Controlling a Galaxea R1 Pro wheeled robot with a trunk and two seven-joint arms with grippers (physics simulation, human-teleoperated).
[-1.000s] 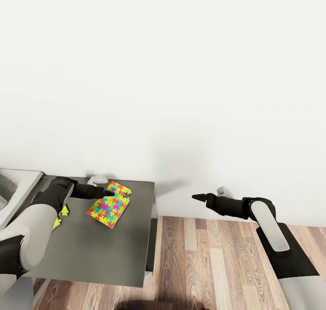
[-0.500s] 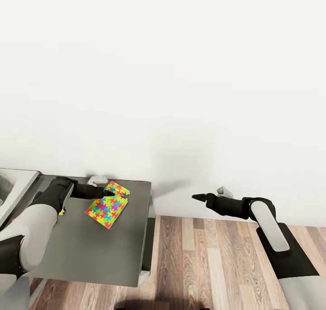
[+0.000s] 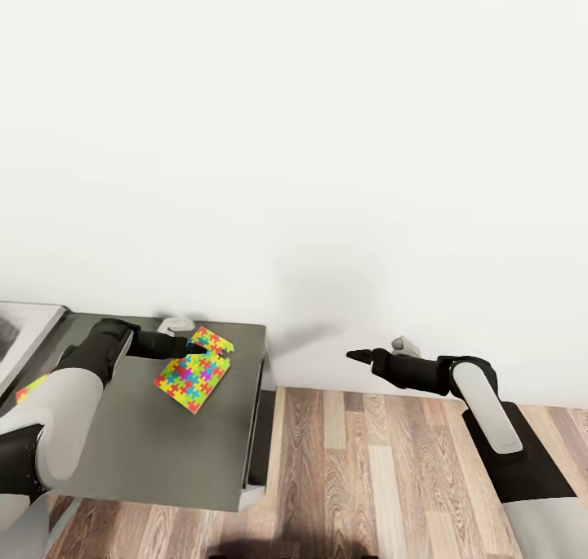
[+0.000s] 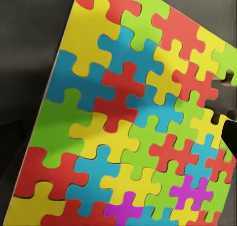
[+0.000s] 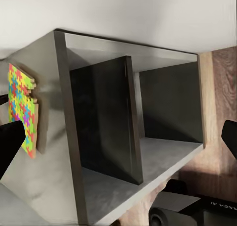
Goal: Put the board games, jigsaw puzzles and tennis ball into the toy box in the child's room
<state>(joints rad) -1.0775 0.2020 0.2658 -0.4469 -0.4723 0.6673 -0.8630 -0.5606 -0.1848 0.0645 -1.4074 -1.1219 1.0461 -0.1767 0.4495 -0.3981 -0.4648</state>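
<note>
thin flat multicoloured jigsaw puzzle sheet [image 3: 195, 369] w/ a notched corner is held by the left gripper just above the dark grey top of the table [image 3: 155, 453], near its far edge & toward the end by the wooden floor [image 3: 367, 477]. left wrist view is close on the same sheet [image 4: 133, 117]: interlocking yellow, red, blue, green & a few purple pieces, dark top showing beside it. left gripper [image 3: 193, 348] sits at the sheet's far notched corner, tips right at its edge, gripping the sheet. left arm's white forearm crosses the table's near-left part. a 2nd bit of multicoloured puzzle [image 3: 31, 388] peeks out beside that forearm, mostly hidden. light grey part of the desk meets the dark top at far left.

right gripper [image 3: 356, 355] hangs in the air off the table's end, above the floor, well apart from the sheet; fingers are wide open, holding nothing. right wrist view looks at the table's end: open dark grey shelf compartments [image 5: 133, 127] w/ an upright divider, puzzle sheet [image 5: 22, 107] held above the top. plain white wall [image 3: 327, 135] behind.
</note>
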